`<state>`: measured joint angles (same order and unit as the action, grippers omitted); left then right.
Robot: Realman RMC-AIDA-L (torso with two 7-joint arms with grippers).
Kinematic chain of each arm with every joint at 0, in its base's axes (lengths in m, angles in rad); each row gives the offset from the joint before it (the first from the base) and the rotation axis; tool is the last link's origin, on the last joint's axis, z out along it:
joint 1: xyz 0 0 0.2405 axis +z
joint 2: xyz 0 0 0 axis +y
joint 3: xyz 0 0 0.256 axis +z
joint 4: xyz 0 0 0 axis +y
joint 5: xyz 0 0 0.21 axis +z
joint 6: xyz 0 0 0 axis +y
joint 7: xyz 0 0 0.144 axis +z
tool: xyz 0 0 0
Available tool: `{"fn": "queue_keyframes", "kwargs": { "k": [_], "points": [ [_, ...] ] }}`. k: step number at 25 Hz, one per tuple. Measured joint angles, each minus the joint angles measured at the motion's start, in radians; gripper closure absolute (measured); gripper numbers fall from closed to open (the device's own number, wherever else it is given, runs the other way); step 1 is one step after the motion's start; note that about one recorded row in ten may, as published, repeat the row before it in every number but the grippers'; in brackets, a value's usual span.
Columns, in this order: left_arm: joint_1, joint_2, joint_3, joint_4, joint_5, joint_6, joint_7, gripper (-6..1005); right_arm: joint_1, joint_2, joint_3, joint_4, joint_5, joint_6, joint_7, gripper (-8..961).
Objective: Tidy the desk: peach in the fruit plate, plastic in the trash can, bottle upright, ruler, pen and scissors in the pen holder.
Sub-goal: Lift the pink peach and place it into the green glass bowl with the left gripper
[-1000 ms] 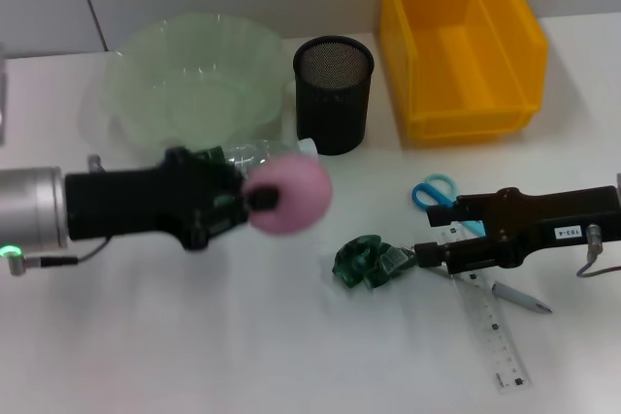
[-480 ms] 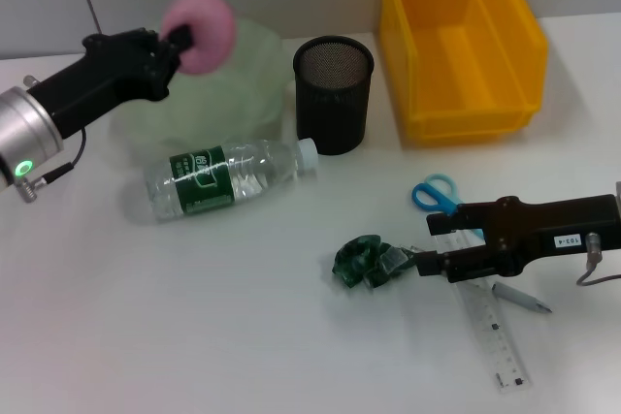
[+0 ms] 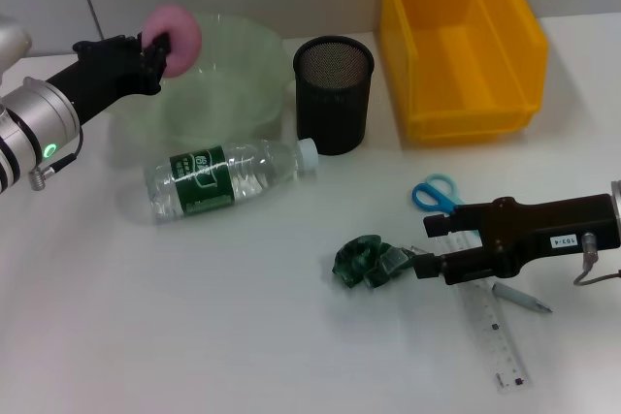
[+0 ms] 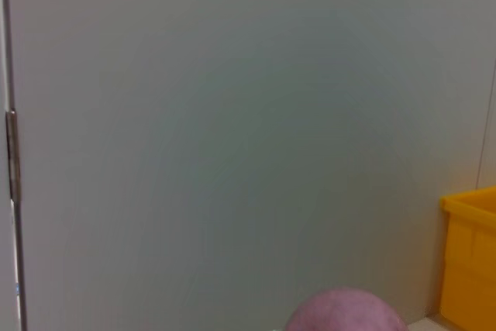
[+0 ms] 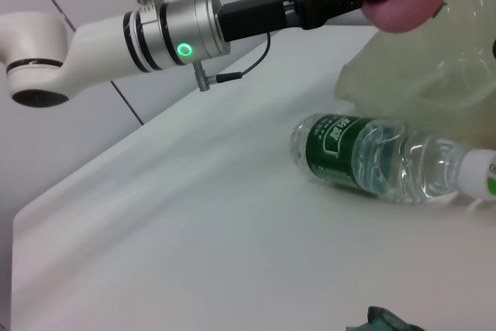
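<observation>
1. The peach (image 3: 173, 40) is pinched by the left gripper (image 3: 155, 46) above the plate's (image 3: 233, 84) rim; nothing is yet placed.
2. The plastic (image 3: 369, 261) is touched by the right gripper (image 3: 424, 261); whether it is clamped cannot be told.
3. The bottle (image 3: 228, 177) lies flat; scissors (image 3: 434, 193), ruler (image 3: 500, 341) and pen (image 3: 522, 299) remain outside the holder (image 3: 333, 94).
4. The bin (image 3: 456, 41) stands behind.

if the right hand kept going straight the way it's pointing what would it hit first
Most likely the crumpled green plastic. The right hand points toward the robot's left, low over the table, and the plastic lies just beyond its fingertips in the head view. Whether they already touch cannot be told, since depth is unclear.
</observation>
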<state>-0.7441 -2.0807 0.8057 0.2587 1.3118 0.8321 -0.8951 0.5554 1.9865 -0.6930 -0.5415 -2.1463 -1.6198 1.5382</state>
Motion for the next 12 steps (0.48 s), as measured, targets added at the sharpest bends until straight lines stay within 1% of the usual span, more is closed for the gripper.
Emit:
{"fn": "queue_keyframes", "kwargs": {
  "k": [3, 7, 12],
  "points": [
    [0.000, 0.000, 0.000, 0.000, 0.000, 0.000, -0.003, 900, 0.003, 0.000, 0.000, 0.000, -0.004, 0.000, -0.001, 131],
    [0.001, 0.000, 0.002, -0.001, 0.001, -0.001, -0.003, 676, 0.008, 0.000, 0.000, 0.000, -0.009, 0.000, -0.001, 132],
    [0.001, 0.001, 0.003, -0.001, 0.001, -0.002, 0.000, 503, 0.010, 0.000, 0.000, 0.000, -0.009, 0.000, 0.001, 132]
  ]
}}
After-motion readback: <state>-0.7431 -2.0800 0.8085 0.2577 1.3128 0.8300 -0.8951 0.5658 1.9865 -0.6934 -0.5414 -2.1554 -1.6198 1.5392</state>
